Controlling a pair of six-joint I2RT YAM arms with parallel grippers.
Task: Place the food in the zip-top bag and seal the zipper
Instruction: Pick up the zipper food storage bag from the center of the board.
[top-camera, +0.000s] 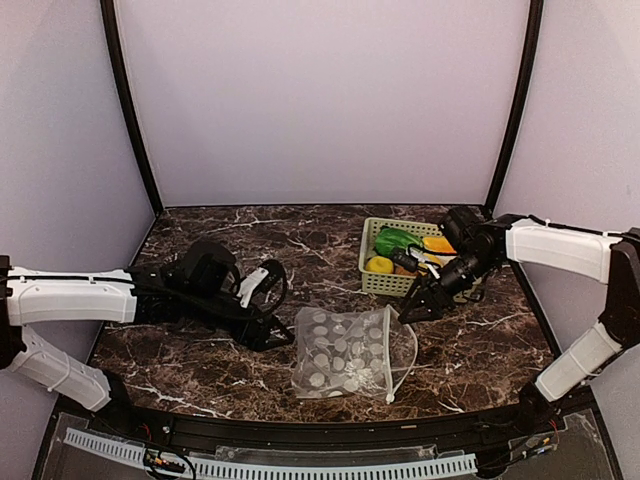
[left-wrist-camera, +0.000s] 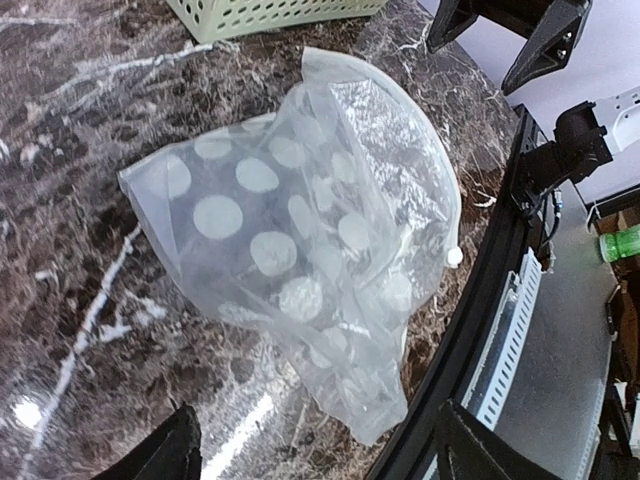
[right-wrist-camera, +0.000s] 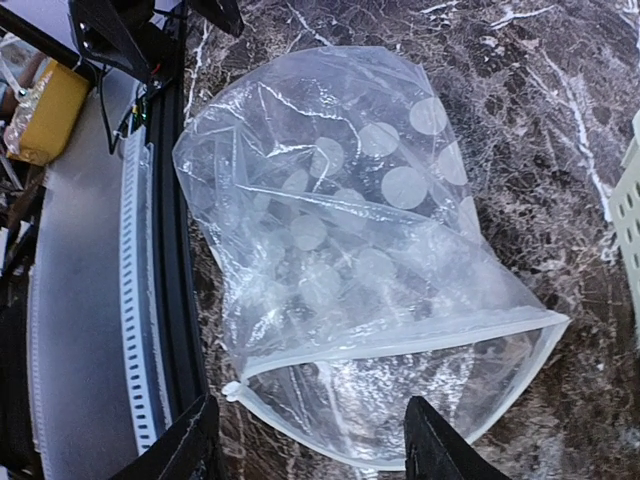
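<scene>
Left claw (left-wrist-camera: 315, 452): I see both fingers spread wide with nothing between them; it holds nothing.
Right claw (right-wrist-camera: 310, 442): fingers spread too, standing either side of the pouch mouth in my wrist view. I see no pinch on the plastic.
Zip-top bag (top-camera: 345, 352): it lies crumpled on the marble table (top-camera: 200, 372), just ahead of the left claw and just below the right one. Its closed end is toward the left claw and its mouth toward the right.
Zipper (right-wrist-camera: 400, 340): unsealed. The whitish strip bows open right in front of the right claw's fingers, and the small white slider (left-wrist-camera: 455, 256) sits at one end.
Food (top-camera: 398, 242): green cabbage, a yellow piece and an orange piece are in the green basket (top-camera: 385, 284). That is behind the right claw, beside its wrist, and well beyond the left claw past the pouch.
Pouch contents: I see none of the food inside.
</scene>
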